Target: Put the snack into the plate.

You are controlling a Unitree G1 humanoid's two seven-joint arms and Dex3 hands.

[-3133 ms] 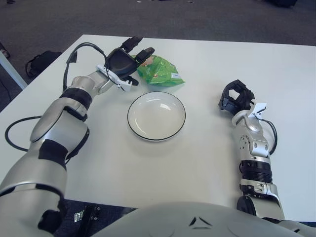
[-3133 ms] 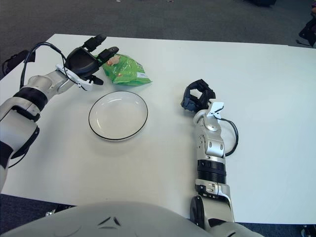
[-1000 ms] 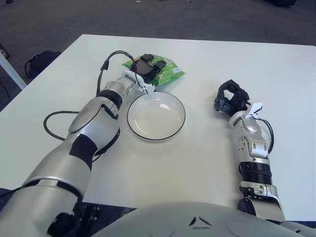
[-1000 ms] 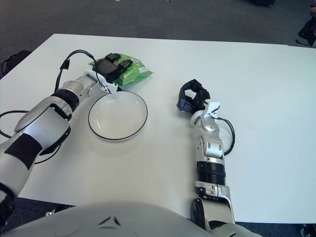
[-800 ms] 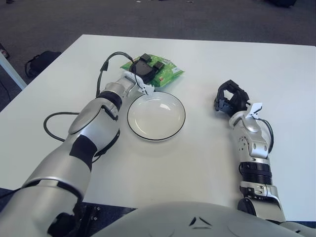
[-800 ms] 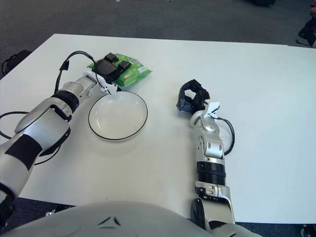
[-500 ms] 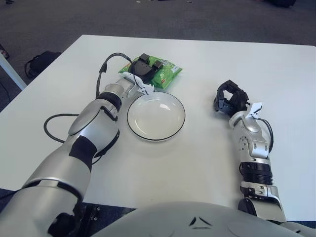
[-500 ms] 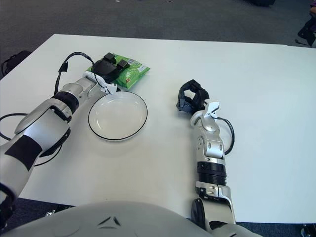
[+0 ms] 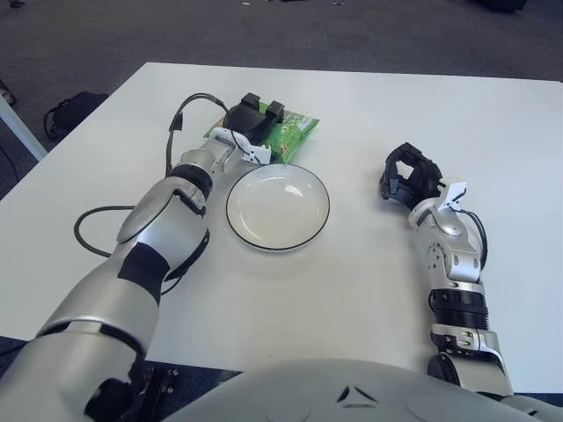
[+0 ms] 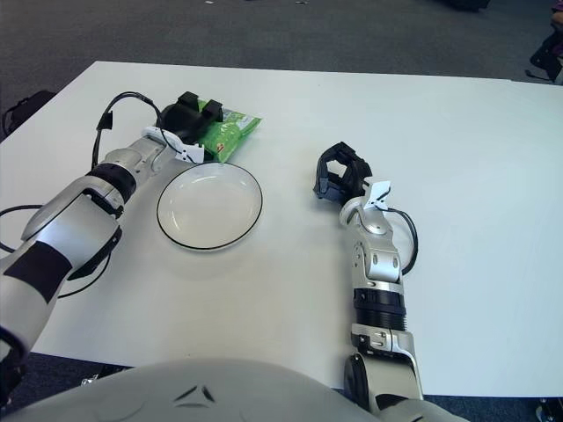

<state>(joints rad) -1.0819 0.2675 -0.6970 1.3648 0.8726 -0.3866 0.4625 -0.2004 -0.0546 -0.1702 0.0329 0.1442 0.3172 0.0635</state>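
A green snack bag (image 9: pixel 288 134) lies on the white table just beyond the white plate (image 9: pixel 278 207), which has a thin black rim. My left hand (image 9: pixel 252 120) is partly open over the bag's left part, with dark fingers curled over its top, and covers much of it. The bag also shows in the right eye view (image 10: pixel 225 134). My right hand (image 9: pixel 406 176) rests idle on the table to the right of the plate, its fingers curled and holding nothing.
A black cable (image 9: pixel 92 230) from my left arm loops over the table at the left. The table's far edge (image 9: pixel 352 70) runs behind the bag, with dark carpet beyond.
My left hand has partly closed on the snack bag and drawn it a little to the left; the bag looks bunched and tilted. The right hand has not moved.
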